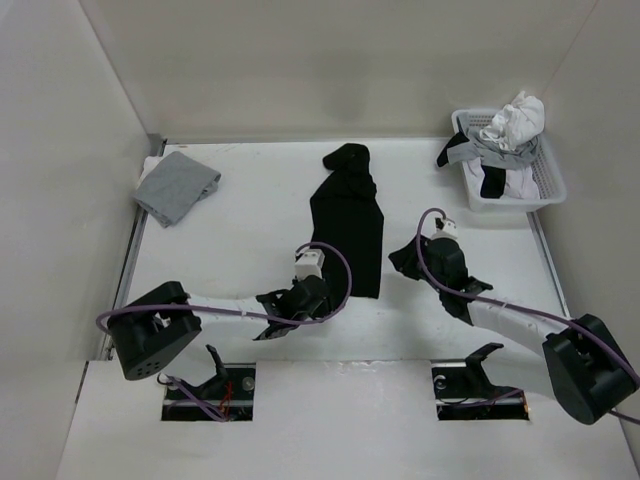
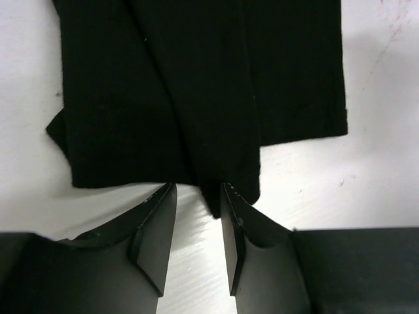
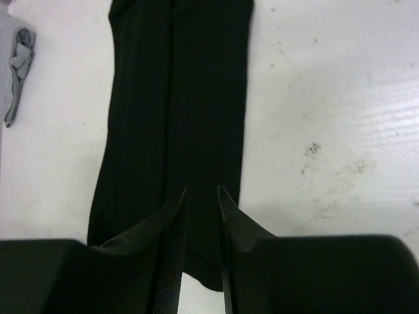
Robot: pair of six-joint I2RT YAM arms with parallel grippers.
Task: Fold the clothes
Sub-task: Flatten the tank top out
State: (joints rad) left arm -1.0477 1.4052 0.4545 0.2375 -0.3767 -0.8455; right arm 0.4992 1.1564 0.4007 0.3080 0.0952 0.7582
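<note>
A white slotted plastic basket [image 1: 552, 188] is sitting at the far right corner of the desk [image 1: 240, 245], holding a jumbled pile of white, grey and black clothes [image 1: 505, 135]. A light grey folded garment [image 1: 177, 186] is lying at the far left. The black tank top [image 1: 350, 225], thin and soft, is lying mid-desk as a long narrow strip, bunched at its far end. The left end effector [image 2: 198, 190] is standing narrowly parted, a corner of the hem poking between its tips. The right end effector [image 3: 201, 191] is also showing a narrow gap over the fabric; whether it is touching the cloth cannot be told.
</note>
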